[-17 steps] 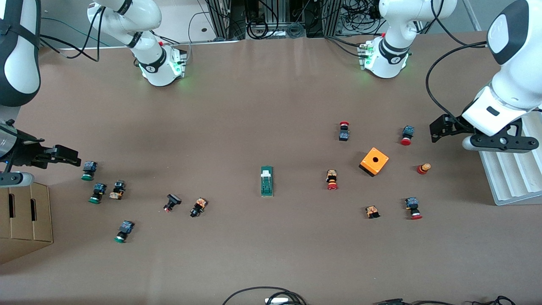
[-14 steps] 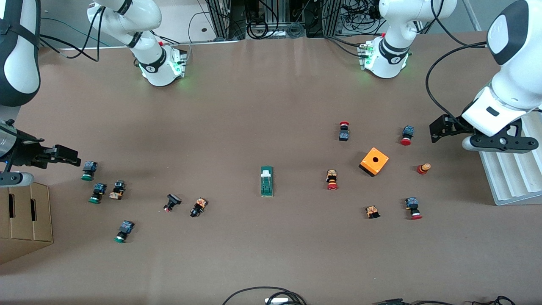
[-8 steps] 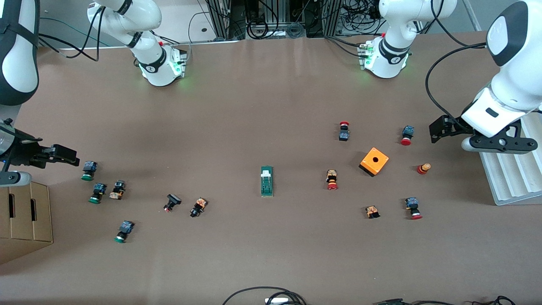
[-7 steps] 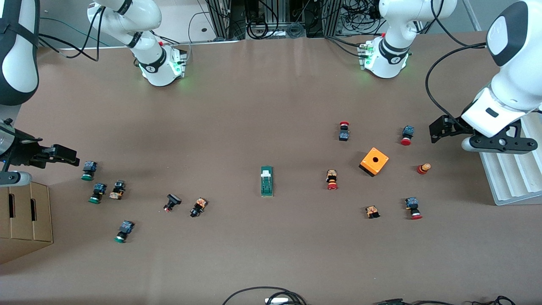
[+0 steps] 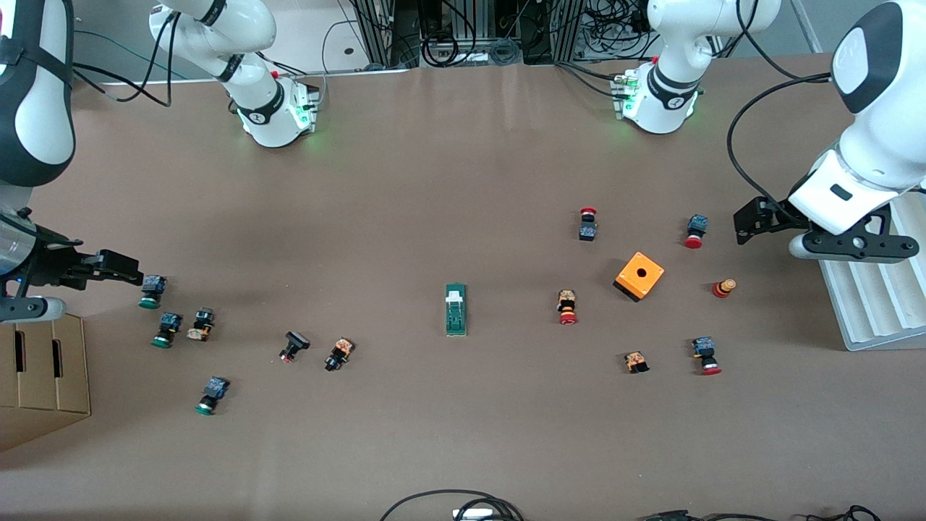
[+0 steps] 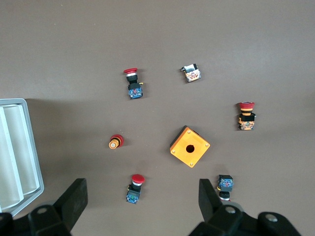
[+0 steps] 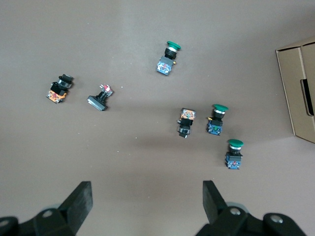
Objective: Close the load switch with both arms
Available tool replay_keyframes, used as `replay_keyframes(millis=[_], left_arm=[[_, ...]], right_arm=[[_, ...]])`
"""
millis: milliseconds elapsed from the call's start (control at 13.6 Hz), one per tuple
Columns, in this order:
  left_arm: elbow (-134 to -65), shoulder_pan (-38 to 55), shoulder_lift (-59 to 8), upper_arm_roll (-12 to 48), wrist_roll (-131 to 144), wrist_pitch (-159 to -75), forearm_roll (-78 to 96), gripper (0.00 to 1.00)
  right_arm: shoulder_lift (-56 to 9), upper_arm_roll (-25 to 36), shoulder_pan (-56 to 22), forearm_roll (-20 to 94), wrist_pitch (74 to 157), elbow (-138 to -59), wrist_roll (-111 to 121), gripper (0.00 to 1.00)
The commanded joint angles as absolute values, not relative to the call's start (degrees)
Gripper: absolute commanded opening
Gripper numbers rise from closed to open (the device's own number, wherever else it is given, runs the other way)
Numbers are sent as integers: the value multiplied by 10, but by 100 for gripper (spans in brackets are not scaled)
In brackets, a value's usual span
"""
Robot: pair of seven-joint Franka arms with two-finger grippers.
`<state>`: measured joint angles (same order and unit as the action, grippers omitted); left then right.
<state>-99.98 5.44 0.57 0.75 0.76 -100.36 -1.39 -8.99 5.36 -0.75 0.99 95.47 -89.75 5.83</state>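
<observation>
Load switch (image 5: 456, 310) shows only from the front, neither wrist view

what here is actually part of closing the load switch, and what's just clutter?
Job:
- load switch, mid-table
- left end effector, open, up by the white tray
- right end effector, open, above the cardboard box

Clutter:
- orange box
- red push buttons
- green push buttons
</observation>
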Motion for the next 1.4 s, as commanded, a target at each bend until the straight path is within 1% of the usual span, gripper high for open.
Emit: replay_keyframes(millis=[0,221,441,662,1030,1177,1324], left_arm=[[-987,54,2,5,2,-995,-14,100],[-984,54,1,5,2,-995,-14,100],[-984,54,1,5,2,-995,-14,100],[-984,55,1,5,4,-995,-13,100],[-985,59,-11,7,12,-1009,39,100],[-987,63,-11,11,52,-1017,41,100],[-987,89,-11,29,133,-1027,38,100]], right_arm=[[-94,52,-9,6,956,-894,58,100],[-105,50,-11,18,965,-894,59,100],[-123,50,-34,25,997,-894,58,99],[-147,51,-61,24,1021,-893,39,100],[-160,50,-71,26,1057,-894,37,100],[-168,51,-88,33,1077,-894,34,100],[-178,51,-93,34,1081,-894,29,100]])
